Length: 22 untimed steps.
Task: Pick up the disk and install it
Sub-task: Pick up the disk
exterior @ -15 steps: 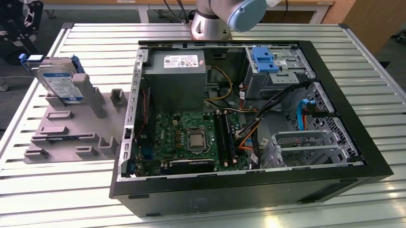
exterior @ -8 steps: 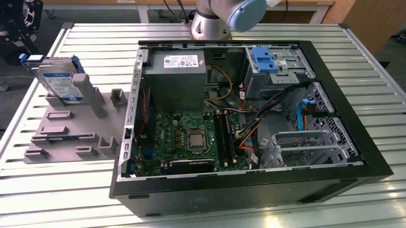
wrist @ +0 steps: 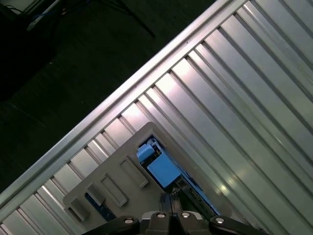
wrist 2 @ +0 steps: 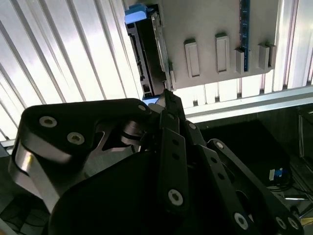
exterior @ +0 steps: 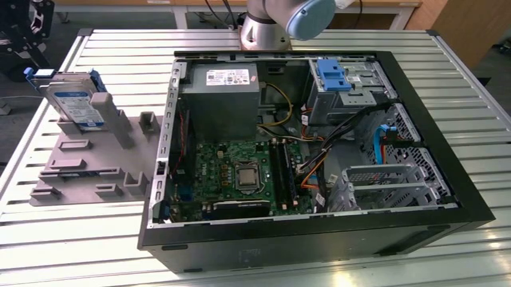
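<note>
The disk (exterior: 73, 103) is a silver drive with a white-and-blue label in a blue carrier. It stands on edge, leaning in a slot of the grey fixture (exterior: 88, 161), at the exterior view's left. In the second wrist view the disk (wrist 2: 146, 54) appears edge-on beyond my gripper (wrist 2: 168, 98). The fingers are shut together with nothing between them. In the first wrist view the gripper (wrist: 171, 199) hangs well above the carrier's blue end (wrist: 159, 164) and touches nothing.
An open black computer case (exterior: 447, 197) lies on the slatted metal table (exterior: 80, 239). Inside are the motherboard (exterior: 239, 173), a grey power supply (exterior: 219, 89), a blue ribbed latch (exterior: 334, 75) and metal drive cages (exterior: 379, 179). The arm's base (exterior: 267, 27) stands behind the case.
</note>
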### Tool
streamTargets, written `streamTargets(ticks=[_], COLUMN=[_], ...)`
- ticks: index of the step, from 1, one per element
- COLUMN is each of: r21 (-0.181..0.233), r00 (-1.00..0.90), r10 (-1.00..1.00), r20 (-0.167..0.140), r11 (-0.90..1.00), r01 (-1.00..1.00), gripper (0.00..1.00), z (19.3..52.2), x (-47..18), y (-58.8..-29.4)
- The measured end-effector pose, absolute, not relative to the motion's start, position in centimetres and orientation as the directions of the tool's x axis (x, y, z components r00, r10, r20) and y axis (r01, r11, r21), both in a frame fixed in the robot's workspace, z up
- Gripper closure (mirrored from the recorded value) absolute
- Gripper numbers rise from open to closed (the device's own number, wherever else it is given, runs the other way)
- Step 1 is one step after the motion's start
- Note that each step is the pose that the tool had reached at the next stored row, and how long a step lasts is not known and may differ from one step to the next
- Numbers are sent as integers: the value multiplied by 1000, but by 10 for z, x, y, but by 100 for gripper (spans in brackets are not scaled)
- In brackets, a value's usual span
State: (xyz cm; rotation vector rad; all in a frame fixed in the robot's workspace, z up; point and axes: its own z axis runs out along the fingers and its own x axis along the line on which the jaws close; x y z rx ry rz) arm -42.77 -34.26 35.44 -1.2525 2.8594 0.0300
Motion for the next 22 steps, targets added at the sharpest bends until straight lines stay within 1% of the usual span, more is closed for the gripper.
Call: streamTargets(ticks=[13, 19, 22], r21=[7, 6, 6], r00=[-503, -412, -395], r10=[-864, -911, -919], r20=[-28, -24, -24], r11=[503, 412, 395], r01=[-864, -911, -919], gripper=[89, 89, 89], z=[352, 352, 352], x=[-428, -428, -428], y=[-343, -343, -343])
